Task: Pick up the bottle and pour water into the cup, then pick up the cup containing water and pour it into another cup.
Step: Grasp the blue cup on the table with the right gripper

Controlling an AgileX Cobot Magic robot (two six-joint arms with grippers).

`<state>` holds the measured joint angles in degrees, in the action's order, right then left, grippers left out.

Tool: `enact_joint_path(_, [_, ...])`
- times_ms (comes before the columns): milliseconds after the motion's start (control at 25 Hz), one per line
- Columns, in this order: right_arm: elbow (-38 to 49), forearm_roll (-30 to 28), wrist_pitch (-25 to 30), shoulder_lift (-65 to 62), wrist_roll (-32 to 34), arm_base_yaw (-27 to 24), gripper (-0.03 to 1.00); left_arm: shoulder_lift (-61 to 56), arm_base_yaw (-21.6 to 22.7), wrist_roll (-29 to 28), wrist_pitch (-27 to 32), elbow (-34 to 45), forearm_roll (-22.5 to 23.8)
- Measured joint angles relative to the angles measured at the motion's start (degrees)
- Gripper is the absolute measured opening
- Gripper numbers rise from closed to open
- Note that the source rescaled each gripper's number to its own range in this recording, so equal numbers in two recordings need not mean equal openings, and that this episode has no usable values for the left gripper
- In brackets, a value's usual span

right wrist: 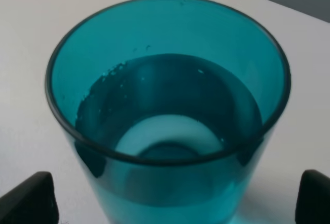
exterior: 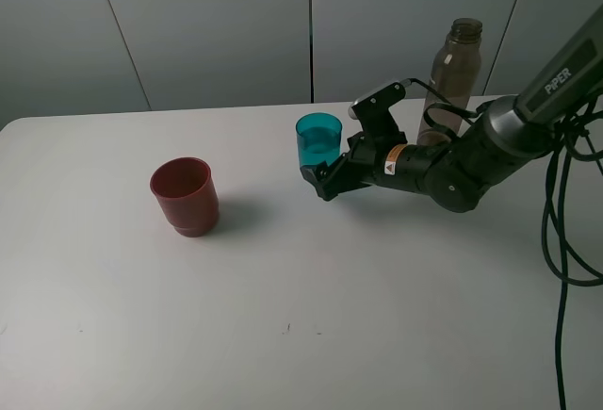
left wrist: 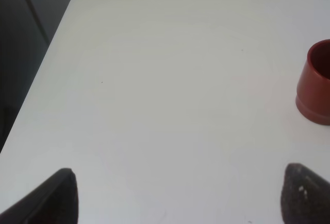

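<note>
Nearest the high camera lies a bare stretch of the white table [exterior: 283,335]. The left gripper [left wrist: 183,198] shows only in its own wrist view, its two dark fingertips [left wrist: 62,195] spread wide apart over bare tabletop and holding nothing, with the red cup at the edge of that view, well clear of either tip. Farther in, on the left half of the table, the red cup [exterior: 185,195] stands upright on its narrower stepped base, its mouth facing straight up and its long axis vertical. Beyond it, and well apart from it toward the middle, the teal cup [exterior: 318,141] also stands upright on the table, long axis vertical and rim up, with water [right wrist: 170,105] filling roughly its lower half. The right gripper [exterior: 322,172] reaches in low from the right, its jaws spread, one fingertip [right wrist: 28,198] on each side of the cup's lower wall with a gap left at both sides, so nothing is clamped. Farthest back, behind the right arm, the bottle [exterior: 452,66] stands upright near the table's rear edge, long axis vertical and open threaded neck pointing up; the arm hides its lower part.
</note>
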<state>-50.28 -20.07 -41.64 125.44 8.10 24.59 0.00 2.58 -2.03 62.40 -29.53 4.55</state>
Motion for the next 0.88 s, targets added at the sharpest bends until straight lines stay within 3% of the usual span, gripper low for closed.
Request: enact_joint_path(880, [-4.14,1.16,-2.12,4.48,-0.13,0.41,1.00,0.00,0.00,0.00,0.00,0.00,0.00])
